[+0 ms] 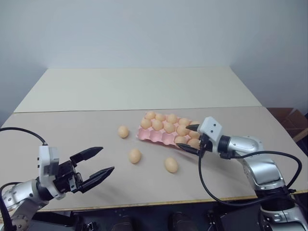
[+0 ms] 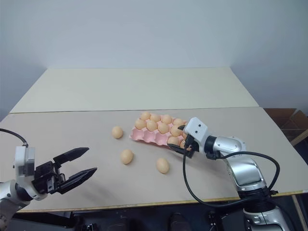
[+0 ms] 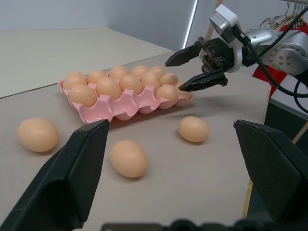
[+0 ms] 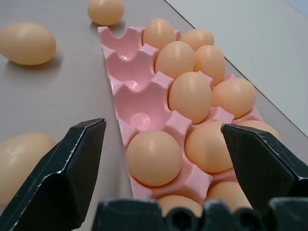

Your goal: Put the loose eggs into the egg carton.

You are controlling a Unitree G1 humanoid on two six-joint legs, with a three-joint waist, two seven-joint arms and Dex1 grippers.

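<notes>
R gripper [image 1: 192, 138]: jaws wide, empty, at carton [image 1: 150, 135] near end, over filled cups. 3 near-row cups vacant. 3 loose eggs [image 1: 134, 155] on table [image 1: 72, 120] between grippers. L gripper [image 1: 98, 162]: wide, empty, well apart from eggs.

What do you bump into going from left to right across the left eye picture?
Left hand → farthest loose egg → middle loose egg → pink egg carton → third loose egg → right hand, open at the carton's end.
</notes>
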